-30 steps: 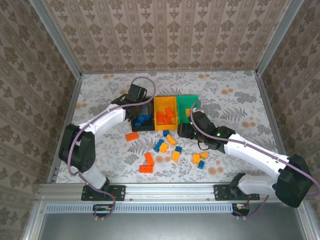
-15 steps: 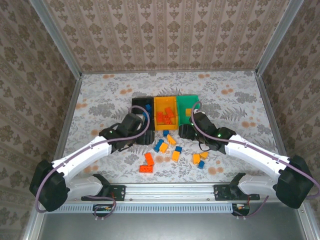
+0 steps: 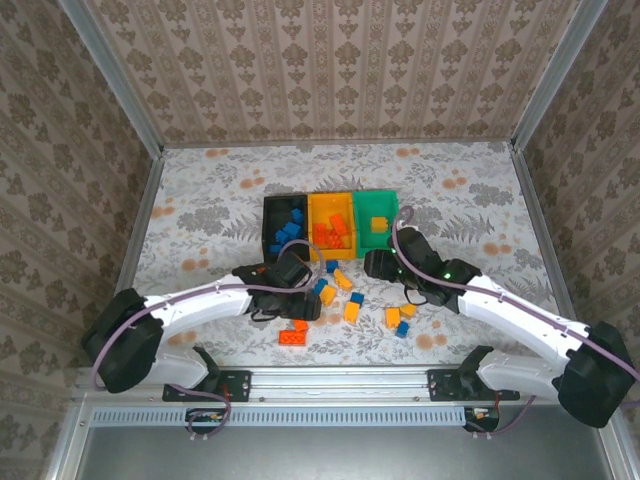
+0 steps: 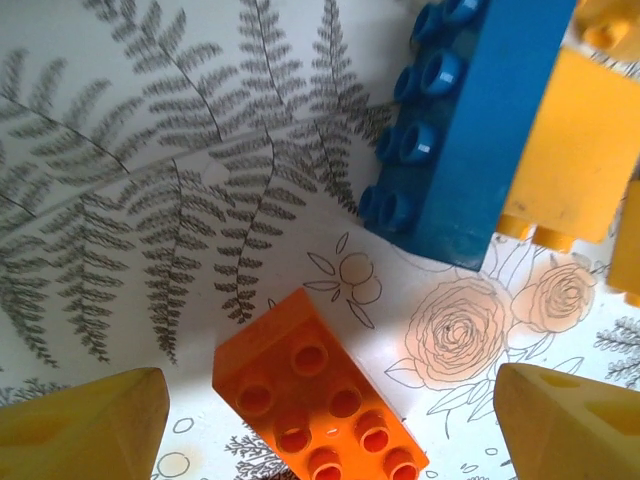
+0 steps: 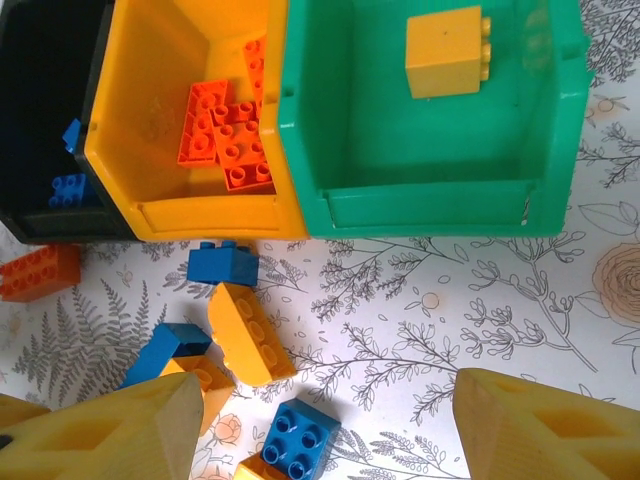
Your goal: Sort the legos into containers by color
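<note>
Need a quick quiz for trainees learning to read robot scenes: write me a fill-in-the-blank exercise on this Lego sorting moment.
1. The lone brick in the green bin is ____.
2. The bricks in the black bin are all ____.
3. The left gripper hangs with its jaws ____ on either side of a red-orange brick lying on the table.

Missing words: yellow; blue; open.
</note>
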